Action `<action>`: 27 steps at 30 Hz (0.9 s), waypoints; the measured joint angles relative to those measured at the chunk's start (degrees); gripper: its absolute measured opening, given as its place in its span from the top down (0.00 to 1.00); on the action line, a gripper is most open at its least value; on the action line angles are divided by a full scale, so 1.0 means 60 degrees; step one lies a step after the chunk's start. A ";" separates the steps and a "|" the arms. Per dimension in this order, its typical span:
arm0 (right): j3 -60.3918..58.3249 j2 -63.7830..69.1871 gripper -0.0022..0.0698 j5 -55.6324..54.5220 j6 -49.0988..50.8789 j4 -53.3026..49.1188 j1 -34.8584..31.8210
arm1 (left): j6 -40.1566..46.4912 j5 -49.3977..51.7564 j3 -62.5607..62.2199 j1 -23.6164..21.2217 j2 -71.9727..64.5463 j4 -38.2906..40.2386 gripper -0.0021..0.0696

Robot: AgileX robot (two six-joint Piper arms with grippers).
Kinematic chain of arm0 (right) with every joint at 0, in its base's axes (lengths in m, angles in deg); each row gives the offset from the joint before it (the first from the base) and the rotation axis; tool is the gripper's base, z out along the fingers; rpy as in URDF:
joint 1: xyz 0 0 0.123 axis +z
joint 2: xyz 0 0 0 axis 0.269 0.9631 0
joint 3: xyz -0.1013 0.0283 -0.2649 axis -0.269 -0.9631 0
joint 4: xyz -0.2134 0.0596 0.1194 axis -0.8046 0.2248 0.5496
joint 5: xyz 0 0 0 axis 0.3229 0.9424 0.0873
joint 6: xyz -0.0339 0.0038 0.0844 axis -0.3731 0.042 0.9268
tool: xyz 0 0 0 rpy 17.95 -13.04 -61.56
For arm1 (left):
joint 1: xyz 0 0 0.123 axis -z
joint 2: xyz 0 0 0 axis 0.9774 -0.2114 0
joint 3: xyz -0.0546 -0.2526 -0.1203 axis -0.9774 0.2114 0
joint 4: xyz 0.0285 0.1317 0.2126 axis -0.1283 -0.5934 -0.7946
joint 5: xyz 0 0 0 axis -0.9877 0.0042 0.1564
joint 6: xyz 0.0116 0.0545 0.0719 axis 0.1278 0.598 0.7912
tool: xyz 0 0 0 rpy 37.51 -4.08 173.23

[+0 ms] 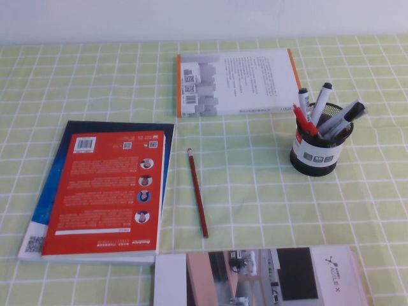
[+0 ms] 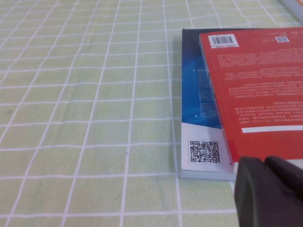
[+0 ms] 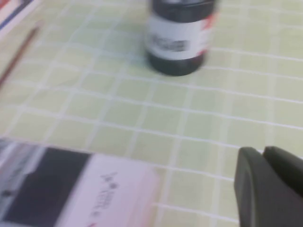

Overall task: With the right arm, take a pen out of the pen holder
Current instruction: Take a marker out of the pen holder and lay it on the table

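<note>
- The right tool (image 3: 263, 156) has its two dark fingers pressed together and holds nothing. It hangs over the near right part of the bench, out of the high view.
- Just beside it on the near side lies a white-and-grey printed brochure (image 3: 71, 194), flat at the near edge of the green checked bench (image 1: 255, 178).
- Farther off, well apart from that tool, stands the black mesh pen holder with a white label (image 1: 317, 153), upright on the right side.
- In the holder sit several white markers with black caps (image 1: 320, 102) and one red pen (image 1: 305, 121), all leaning and none lifted out.
- A thin red pencil (image 1: 197, 193) lies loose at mid-bench, left of the holder.
- The left tool (image 2: 265, 165), fingers apparently together and empty, hovers at the near corner of a red-covered book on a blue one (image 1: 108, 191), on the left.
- A white book with an orange spine (image 1: 236, 83) lies on the far side.
- Judged from this, the task has hardly begun: reaching, spreading the fingers, clamping one pen and drawing it upward all remain.
</note>
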 joint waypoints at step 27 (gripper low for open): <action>-0.2149 -0.4295 0.99 0.0306 -0.0103 0.0083 -0.1932 | 0.0000 0.0000 0.0000 0.0000 0.0000 0.0000 0.98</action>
